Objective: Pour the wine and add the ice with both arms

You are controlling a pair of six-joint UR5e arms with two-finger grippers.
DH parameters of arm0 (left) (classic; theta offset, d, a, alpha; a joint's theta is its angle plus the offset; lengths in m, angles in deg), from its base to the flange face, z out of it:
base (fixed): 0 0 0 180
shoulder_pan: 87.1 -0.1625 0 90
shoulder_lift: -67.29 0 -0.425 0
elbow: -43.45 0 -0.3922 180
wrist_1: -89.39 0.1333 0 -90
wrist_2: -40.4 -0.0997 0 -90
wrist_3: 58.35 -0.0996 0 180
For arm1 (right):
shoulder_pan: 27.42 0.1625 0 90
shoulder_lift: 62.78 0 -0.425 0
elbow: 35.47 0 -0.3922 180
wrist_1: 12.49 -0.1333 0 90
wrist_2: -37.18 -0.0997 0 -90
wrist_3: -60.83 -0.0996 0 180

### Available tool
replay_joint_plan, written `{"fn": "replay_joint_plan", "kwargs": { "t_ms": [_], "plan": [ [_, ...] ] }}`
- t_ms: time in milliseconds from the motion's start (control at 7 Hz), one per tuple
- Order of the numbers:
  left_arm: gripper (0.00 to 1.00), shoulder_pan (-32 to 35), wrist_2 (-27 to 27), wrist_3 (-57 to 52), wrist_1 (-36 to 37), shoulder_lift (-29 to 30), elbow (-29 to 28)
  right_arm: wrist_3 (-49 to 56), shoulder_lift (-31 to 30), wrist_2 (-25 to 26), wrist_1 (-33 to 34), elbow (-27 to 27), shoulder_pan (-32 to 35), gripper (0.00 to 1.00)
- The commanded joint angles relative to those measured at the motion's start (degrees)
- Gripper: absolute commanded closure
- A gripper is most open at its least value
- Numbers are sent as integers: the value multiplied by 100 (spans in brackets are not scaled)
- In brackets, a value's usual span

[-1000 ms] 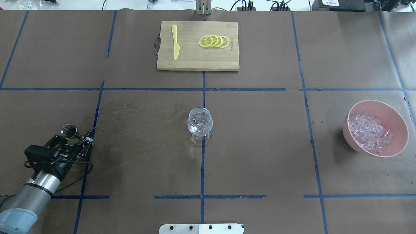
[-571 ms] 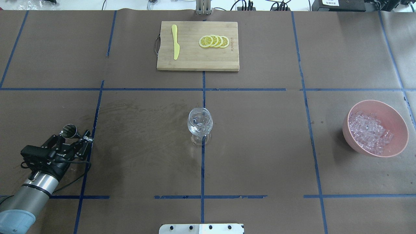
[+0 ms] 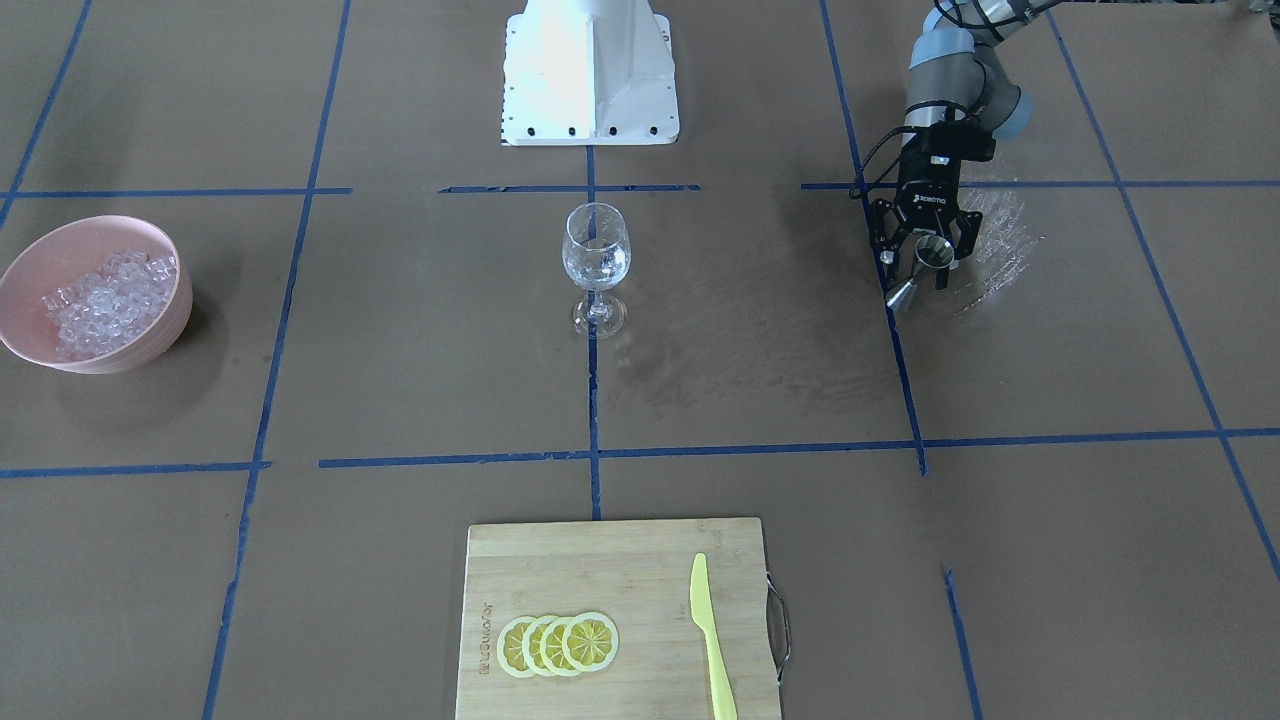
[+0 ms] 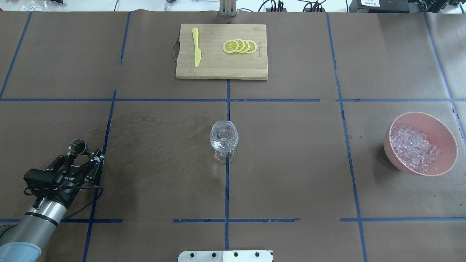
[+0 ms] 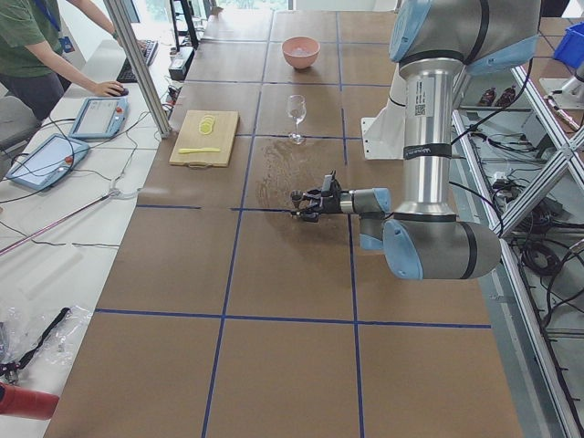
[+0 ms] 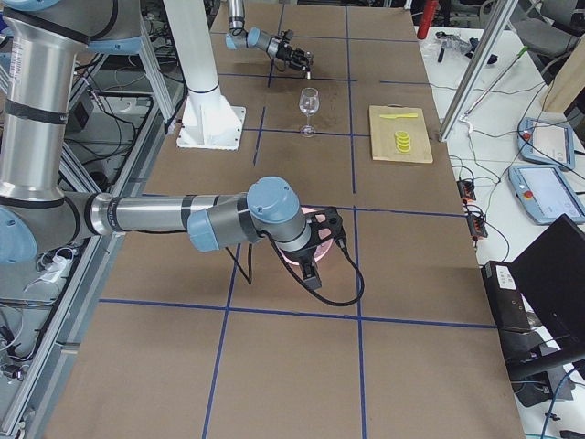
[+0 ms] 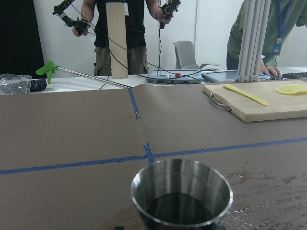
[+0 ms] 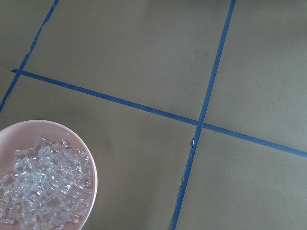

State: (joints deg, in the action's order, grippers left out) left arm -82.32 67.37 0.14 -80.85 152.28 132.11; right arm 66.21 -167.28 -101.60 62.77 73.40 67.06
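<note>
Far left, the silver-grey left arm [image 4: 40, 214] reaches low over the brown-papered table [image 4: 291, 163]. Its black left gripper [image 4: 83, 154] has its jaws set wider than the small steel double-cone measuring cup [image 4: 77, 146], which stands upright between them, mouth up. Next comes a darker, streaked patch [image 4: 156, 123] on the paper. In the middle a clear stemmed wine glass [image 4: 224, 136] stands upright on a blue tape line [image 4: 226, 189]. Beyond it lies a bamboo cutting board [image 4: 218, 69], with a yellow plastic knife [image 4: 196, 47] on its left part and four overlapping lemon slices [image 4: 240, 46] on its right. Far right sits a pink bowl [image 4: 442, 131], the ice [image 4: 413, 147] heaped inside as small clear cubes. The right gripper [image 6: 313, 265] hangs high up, to one side of that bowl. Its jaws are wide open.
</note>
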Motion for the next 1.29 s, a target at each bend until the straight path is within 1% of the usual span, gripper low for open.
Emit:
{"fn": "replay_joint_plan", "kwargs": {
  "t_ms": [0, 286, 429, 571, 1143],
  "plan": [
    [43, -30, -33, 4, 0, 0, -59, -2, 0, 0, -2, 3, 0, 0],
    [53, -56, -33, 4, 0, 0, -59, -2, 0, -9, -2, 3, 0, 0],
    [56, -57, -94, 4, 0, 0, -59, -2, 0, -9, -2, 3, 0, 0],
    [58, -74, -95, 4, 0, 0, -59, -2, 0, -9, 7, 3, 0, 0],
    [58, -118, -95, 4, 0, 0, -59, 7, -9, -9, 7, -6, 0, 0]
  ]
}}
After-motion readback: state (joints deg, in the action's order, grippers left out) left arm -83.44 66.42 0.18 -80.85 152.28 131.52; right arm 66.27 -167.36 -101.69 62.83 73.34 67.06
